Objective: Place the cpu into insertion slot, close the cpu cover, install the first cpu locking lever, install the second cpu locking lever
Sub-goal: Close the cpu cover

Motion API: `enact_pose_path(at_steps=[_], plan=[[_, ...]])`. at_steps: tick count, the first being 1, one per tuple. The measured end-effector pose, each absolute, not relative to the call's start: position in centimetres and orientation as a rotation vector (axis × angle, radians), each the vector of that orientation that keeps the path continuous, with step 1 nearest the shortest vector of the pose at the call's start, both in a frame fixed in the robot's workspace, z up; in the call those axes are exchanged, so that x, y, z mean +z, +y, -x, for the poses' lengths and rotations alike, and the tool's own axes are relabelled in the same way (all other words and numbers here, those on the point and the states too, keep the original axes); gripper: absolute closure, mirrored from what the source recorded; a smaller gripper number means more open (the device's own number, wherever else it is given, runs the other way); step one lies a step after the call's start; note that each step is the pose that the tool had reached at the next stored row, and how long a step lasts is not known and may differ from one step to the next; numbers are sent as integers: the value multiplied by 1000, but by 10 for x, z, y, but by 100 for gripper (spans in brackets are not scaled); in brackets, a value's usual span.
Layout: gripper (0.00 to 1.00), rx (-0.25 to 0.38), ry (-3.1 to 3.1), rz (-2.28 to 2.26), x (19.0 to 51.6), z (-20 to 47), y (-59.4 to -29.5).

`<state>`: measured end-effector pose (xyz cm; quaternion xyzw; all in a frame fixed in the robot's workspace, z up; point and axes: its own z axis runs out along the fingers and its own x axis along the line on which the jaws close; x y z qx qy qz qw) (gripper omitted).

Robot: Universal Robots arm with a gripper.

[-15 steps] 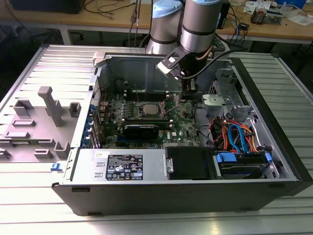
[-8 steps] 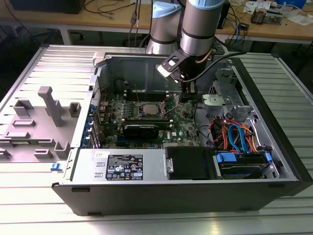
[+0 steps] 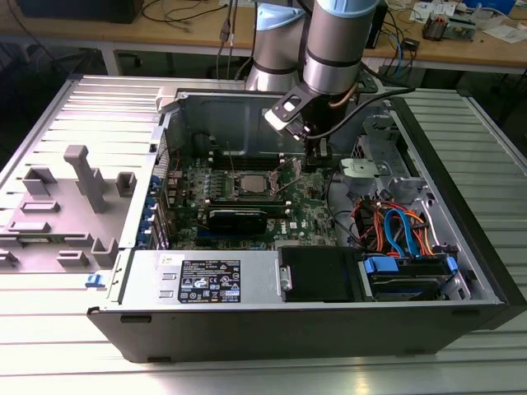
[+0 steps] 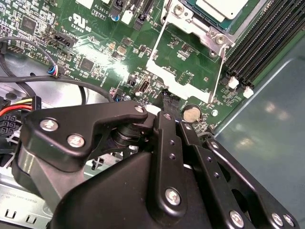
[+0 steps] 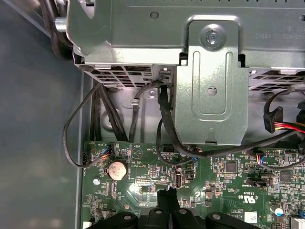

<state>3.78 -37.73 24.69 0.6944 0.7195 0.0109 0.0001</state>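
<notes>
The cpu (image 3: 249, 183) lies near the end effector (image 3: 315, 164), not touching.

The cpu (image 4: 222, 5) sits in the insertion slot (image 4: 191, 22); the cpu cover (image 4: 174, 78) lies open; the gripper (image 4: 167, 98) hangs at its edge.

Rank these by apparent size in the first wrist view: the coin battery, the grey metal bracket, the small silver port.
1. grey metal bracket, largest, though it sits nearer the camera
2. coin battery
3. small silver port, smallest
</notes>
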Motion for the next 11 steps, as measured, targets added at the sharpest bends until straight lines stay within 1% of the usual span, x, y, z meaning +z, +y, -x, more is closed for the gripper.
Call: enact_pose_path(at_steps=[11], plan=[[89,33,2261,-2182,243,-35,-378]])
